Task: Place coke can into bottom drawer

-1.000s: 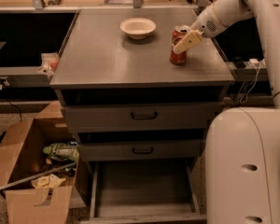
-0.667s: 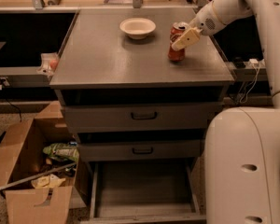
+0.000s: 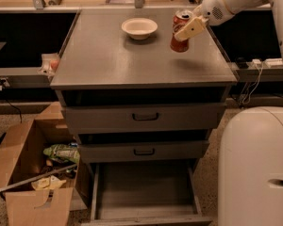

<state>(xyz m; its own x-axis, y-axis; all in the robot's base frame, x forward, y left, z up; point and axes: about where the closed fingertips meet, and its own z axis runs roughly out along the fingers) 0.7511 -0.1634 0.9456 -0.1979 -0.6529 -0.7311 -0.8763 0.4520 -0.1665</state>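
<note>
The red coke can (image 3: 180, 32) with a silver top hangs tilted a little above the grey cabinet top (image 3: 108, 60), at its back right. My gripper (image 3: 187, 28) is shut on the can, one cream finger (image 3: 191, 28) lying across its front. The white arm comes in from the upper right. The bottom drawer (image 3: 144, 189) stands pulled open at the cabinet's foot, its flat grey floor bare. The two upper drawers with black handles are shut.
A white bowl (image 3: 139, 28) sits on the cabinet top left of the can. An open cardboard box (image 3: 33, 178) with rubbish stands on the floor at the left. My white base (image 3: 257, 168) fills the lower right, beside the open drawer.
The can has risen off the cabinet top in my gripper and moved slightly up and away from the surface. The bowl and drawers have not moved.
</note>
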